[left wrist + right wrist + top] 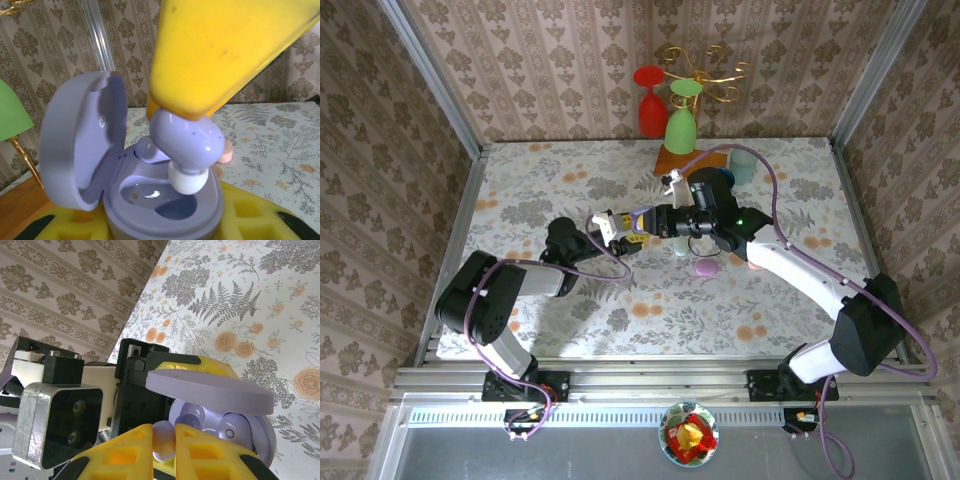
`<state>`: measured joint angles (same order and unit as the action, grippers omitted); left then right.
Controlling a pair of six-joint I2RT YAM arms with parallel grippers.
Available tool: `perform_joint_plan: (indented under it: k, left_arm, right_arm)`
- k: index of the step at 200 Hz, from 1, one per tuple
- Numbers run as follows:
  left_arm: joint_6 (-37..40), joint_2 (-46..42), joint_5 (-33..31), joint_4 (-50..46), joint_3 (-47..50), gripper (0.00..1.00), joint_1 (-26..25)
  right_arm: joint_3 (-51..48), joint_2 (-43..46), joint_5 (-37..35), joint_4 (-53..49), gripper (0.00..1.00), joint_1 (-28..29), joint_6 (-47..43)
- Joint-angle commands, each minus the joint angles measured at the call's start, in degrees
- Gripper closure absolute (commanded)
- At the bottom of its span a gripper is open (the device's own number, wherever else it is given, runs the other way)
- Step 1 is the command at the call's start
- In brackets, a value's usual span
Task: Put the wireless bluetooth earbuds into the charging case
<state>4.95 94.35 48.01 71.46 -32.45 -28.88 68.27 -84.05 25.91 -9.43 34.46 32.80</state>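
I see the purple earbud (187, 150) pinched between my right gripper's (163, 434) fingers. Its white tip hangs over an empty well of the open charging case (150, 220), which my left gripper (632, 233) clamps above the table (520, 180).

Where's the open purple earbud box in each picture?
Top external: open lilac plastic charging case mid-table, tiny.
Left wrist: case lower middle, lid raised left, lilac earbud above it.
Right wrist: case bottom centre, lid edge-on.
Shared landmark: floral tablecloth.
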Motion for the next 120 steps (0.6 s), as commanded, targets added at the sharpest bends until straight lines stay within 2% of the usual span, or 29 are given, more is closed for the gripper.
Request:
perform_joint_plan:
  k: [1, 90, 120]
  left_arm:
    - [-0.29, 0.25, 1.3, 1.93, -1.75, 0.69, -0.47]
    - [-1.18, -0.32, -0.51, 2.01, -2.26, 0.69, -0.56]
    - [-1.26, -0.35, -0.81, 2.05, -2.27, 0.69, -0.56]
  right_arm:
    - [2.59, -1.2, -0.9, -0.59, 0.84, 0.44, -1.28]
    - [2.17, -3.35, -1.22, -2.42, 0.84, 0.43, -0.94]
    - [3.29, -3.5, -3.31, -5.31, 0.73, 0.44, -1.33]
